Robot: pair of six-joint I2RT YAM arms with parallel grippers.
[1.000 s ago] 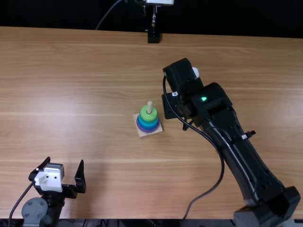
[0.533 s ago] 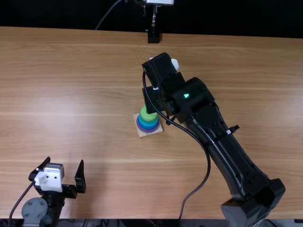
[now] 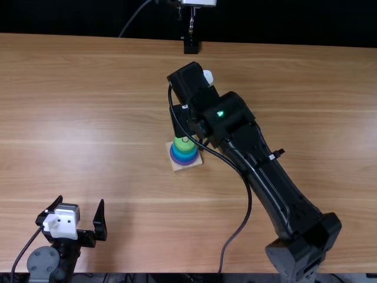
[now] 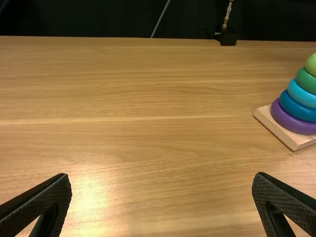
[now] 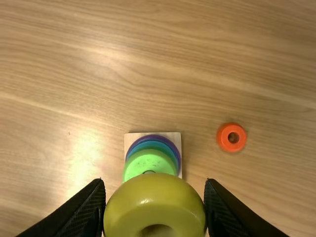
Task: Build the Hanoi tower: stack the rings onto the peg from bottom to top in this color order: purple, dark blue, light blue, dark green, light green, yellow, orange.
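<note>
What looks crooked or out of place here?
Nothing stands out: the stacked rings sit straight and in order, the right end effector holds the yellow ring, and the orange ring lies flat on the table.

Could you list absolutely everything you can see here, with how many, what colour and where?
Wooden base: one, pale, on the table
Stacked rings: five, purple, dark blue, light blue, dark green, light green, bottom to top
Yellow ring: one, between the right fingers
Orange ring: one, on the table
Table: one, light brown
Stand: one, black, far edge
Cable: one, grey, beyond the table
Left gripper: one, black, near left
Right gripper: one, black, by the tower
</note>
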